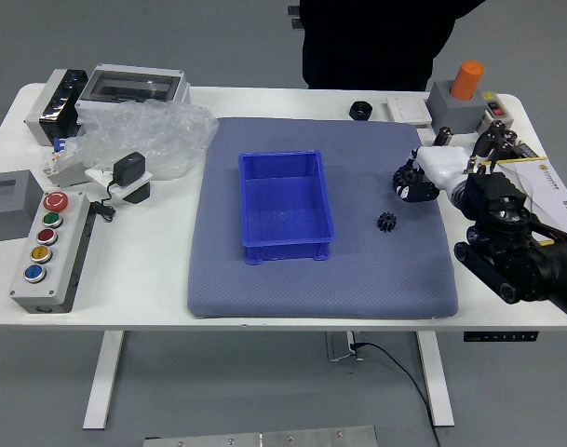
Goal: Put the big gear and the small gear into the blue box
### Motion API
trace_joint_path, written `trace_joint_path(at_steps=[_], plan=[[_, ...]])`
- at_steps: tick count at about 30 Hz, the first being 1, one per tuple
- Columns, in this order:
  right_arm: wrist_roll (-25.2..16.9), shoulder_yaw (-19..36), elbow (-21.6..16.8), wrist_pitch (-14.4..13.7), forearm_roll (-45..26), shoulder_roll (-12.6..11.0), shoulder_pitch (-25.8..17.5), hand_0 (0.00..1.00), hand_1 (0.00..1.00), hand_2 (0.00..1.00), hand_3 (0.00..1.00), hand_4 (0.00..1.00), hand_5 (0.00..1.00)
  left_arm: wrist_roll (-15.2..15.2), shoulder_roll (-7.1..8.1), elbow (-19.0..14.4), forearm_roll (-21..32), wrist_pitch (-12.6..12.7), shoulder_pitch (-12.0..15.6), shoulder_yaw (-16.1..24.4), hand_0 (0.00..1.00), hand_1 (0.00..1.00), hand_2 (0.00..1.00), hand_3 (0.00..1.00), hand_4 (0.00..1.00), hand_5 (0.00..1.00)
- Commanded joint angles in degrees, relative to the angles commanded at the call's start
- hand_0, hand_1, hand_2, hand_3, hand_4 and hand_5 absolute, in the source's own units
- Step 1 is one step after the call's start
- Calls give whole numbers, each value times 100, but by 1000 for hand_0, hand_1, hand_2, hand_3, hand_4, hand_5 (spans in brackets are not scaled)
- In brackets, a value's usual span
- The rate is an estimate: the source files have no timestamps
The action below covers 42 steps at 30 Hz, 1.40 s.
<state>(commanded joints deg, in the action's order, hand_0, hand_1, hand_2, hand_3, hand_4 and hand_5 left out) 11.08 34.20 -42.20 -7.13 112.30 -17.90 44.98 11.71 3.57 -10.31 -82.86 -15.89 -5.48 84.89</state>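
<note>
While the big gear [405, 178] is held in the partly curled right hand [443, 168] toward the blue box's [288, 251] three o'clock, the small gear [386, 222] is seen at the big gear's seven o'clock.

Orange cylinder [467, 81] on gray block [456, 109]

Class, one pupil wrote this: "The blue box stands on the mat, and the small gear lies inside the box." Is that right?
Not quite. The head view shows the small gear outside the blue box, on the mat to its right. The box does stand on the mat.
</note>
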Motion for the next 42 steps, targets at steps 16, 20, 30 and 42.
trace_joint_path(at_steps=[16, 20, 30, 42], plan=[[333, 345, -1628, -28, 211, -236, -13, 585, 409, 471, 602, 543, 371, -5, 39, 0, 13, 6, 34, 25, 838, 800, 809, 843, 676, 275], [423, 331, -2116, -24, 250, -105, -14, 585, 409, 471, 602, 543, 371, -6, 43, 0, -9, 2, 45, 47, 838, 800, 809, 843, 676, 275], [529, 251, -2738, -67, 382, 617, -116, 583, 410, 473, 606, 537, 375, 0, 39, 0, -78, -10, 86, 86, 838, 801, 809, 843, 669, 273], [562, 306, -2651, 122, 259, 971, -296, 527, 430, 514, 644, 619, 456, 5, 36, 0, -57, -6, 106, 66, 838, 800, 809, 843, 669, 271]])
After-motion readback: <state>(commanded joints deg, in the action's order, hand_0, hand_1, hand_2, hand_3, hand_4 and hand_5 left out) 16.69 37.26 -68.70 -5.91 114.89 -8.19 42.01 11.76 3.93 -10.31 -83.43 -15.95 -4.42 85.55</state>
